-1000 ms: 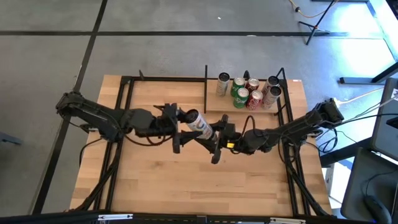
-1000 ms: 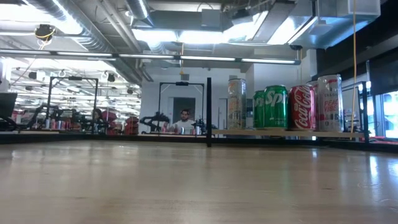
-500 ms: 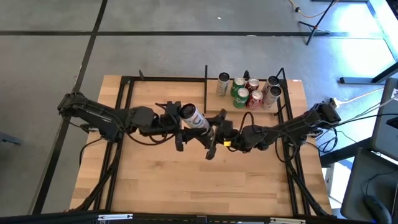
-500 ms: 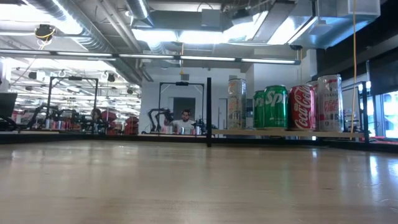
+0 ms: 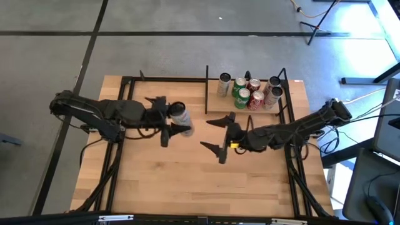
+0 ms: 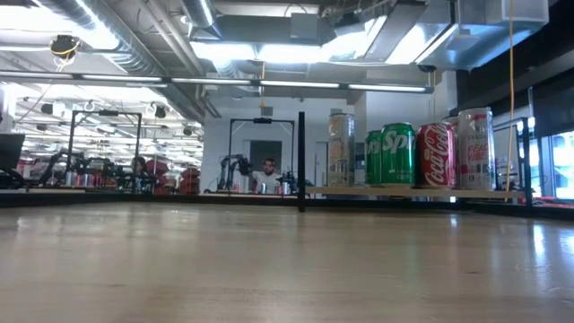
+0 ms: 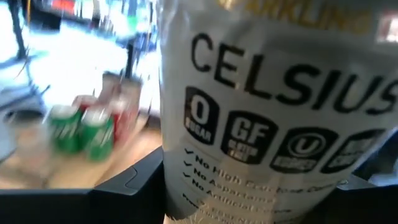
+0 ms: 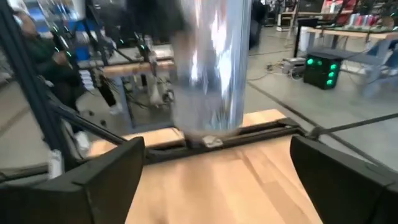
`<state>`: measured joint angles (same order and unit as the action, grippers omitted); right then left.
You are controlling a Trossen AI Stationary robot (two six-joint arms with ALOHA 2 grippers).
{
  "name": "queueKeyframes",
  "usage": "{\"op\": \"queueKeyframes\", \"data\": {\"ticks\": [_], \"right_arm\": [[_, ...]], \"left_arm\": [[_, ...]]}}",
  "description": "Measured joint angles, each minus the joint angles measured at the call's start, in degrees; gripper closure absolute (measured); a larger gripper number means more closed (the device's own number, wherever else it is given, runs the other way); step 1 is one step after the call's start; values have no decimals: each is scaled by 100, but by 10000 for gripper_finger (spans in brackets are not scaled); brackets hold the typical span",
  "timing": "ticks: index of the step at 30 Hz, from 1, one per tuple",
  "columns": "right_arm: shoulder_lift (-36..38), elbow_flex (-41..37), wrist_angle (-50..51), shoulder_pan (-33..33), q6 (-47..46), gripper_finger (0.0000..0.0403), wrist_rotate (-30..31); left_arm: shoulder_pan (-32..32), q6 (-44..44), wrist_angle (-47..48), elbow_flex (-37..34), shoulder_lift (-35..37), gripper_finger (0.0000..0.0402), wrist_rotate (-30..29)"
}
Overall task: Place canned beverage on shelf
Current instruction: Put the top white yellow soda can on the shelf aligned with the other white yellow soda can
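While left hand (image 5: 167,122) grips can (image 5: 179,114) (base hidden), right hand (image 5: 219,132) spread

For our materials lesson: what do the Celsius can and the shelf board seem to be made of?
Celsius can: probably thin metal, its printed white label glossy; in the right wrist view its side gives streaky mirror-like highlights. Shelf: light wood board, matte, with faint grain, framed by thin black bars, likely painted metal.

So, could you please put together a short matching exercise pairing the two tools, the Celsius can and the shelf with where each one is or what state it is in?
Things:
1. left tool
2. right tool
3. Celsius can
4. shelf

States:
A. holds seven standing cans
B. open wide, empty, near the table's middle
C. closed on the can
D. held over the table, left of the shelf

Pairs: 1-C, 2-B, 3-D, 4-A
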<state>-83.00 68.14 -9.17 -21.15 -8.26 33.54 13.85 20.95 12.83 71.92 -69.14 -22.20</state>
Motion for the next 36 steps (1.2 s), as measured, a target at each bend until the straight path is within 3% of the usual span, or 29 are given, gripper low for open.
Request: {"op": "queueKeyframes", "data": {"ticks": [5,15,24,28,34,36], "right_arm": [[35,0,-535,-10,4,12,-2],[-625,-11,-1871,348,215,11,-224],[-1113,361,-1841,369,211,17,-116],[-1191,493,-1768,371,267,55,-113],[-1182,516,-1648,431,278,179,-175],[-1178,518,-1640,422,329,179,-156]], "left_arm": [[-20,83,1116,-37,-124,178,38],[-20,55,931,-30,-720,171,422],[-50,-52,875,-31,-895,169,563],[-42,-162,862,-31,-903,169,695],[-45,-200,811,-31,-903,168,638],[-32,-194,780,-31,-902,165,605]]}}
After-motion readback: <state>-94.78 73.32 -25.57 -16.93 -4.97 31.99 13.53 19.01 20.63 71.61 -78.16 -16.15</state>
